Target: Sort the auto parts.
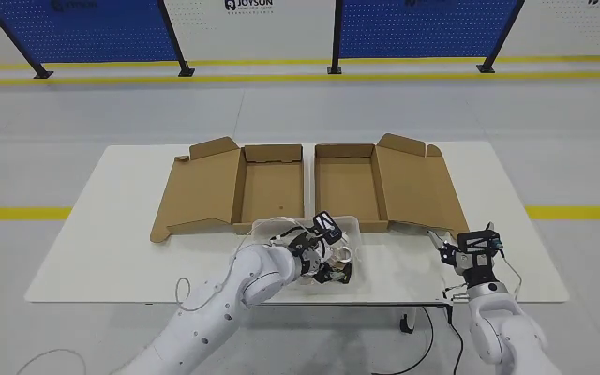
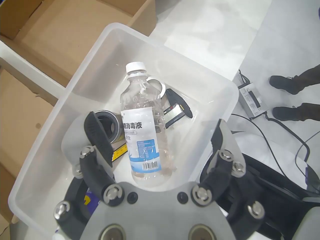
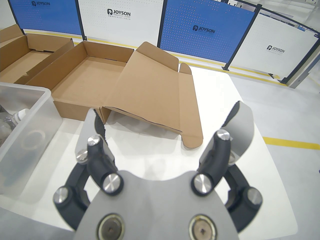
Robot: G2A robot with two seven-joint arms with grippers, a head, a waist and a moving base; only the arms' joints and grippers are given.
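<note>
Clearance around the left gripper [image 1: 323, 248] is being limited by a clear water bottle [image 2: 140, 131], which is lying along the floor of the clear plastic bin [image 1: 281, 219] between the gripper's widely spread fingers [image 2: 97, 136]. Neither finger is touching the bottle. The bin is sitting at the near edge of the white table [image 1: 122, 234], just in front of the left box [image 1: 272, 187] and the right box [image 1: 347, 187], two open cardboard cartons standing side by side with their lids folded outward. The left wrist view is resolving contents that the arm is masking in the top view. A metal cylinder part [image 2: 113, 128] is resting beside the bottle behind one finger, a metal ring [image 2: 162, 88] is sitting near the bottle cap, and a black-handled part [image 2: 178, 104] is lying next to the ring. The right gripper [image 1: 469, 246] is hovering above bare tabletop near the right box's lid flap, well apart from the bin, with its jaws spread and gripping nothing. The right wrist view is showing that flap tilting down onto the table, and the bin's side wall beside it.
</note>
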